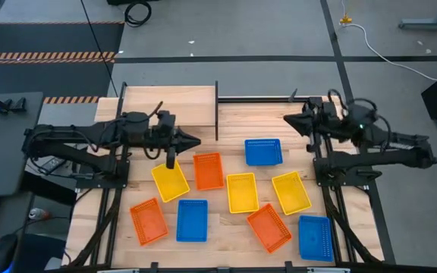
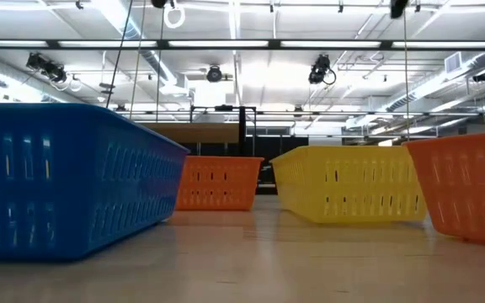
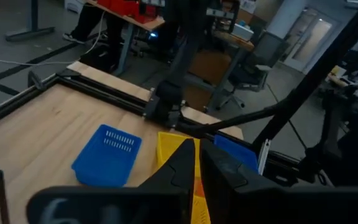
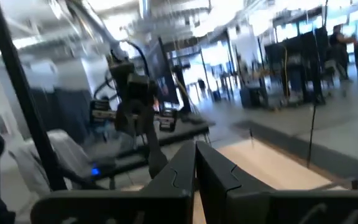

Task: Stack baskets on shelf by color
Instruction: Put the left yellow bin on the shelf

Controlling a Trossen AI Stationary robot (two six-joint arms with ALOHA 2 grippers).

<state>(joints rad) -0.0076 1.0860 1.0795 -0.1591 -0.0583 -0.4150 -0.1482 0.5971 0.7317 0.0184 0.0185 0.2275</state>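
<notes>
Several yellow, orange and blue baskets lie singly on the wooden table, among them a yellow one (image 1: 170,180), an orange one (image 1: 209,171) and a blue one (image 1: 263,152). Each rests on its base. The shelf (image 1: 169,106), a light-wood plank, stands at the table's far left with nothing on it. My left gripper (image 1: 196,141) hovers shut above the table near the yellow and orange baskets, holding nothing. My right gripper (image 1: 287,119) hovers shut at the far right, also holding nothing. In the wrist views both pairs of fingers (image 3: 197,168) (image 4: 196,165) sit together.
More baskets lie toward the near edge: orange (image 1: 149,221), blue (image 1: 192,220), yellow (image 1: 242,192), yellow (image 1: 290,192), orange (image 1: 268,227), blue (image 1: 315,237). A black upright post (image 1: 217,114) stands at the shelf's right end. Bare table lies between the shelf and the blue basket.
</notes>
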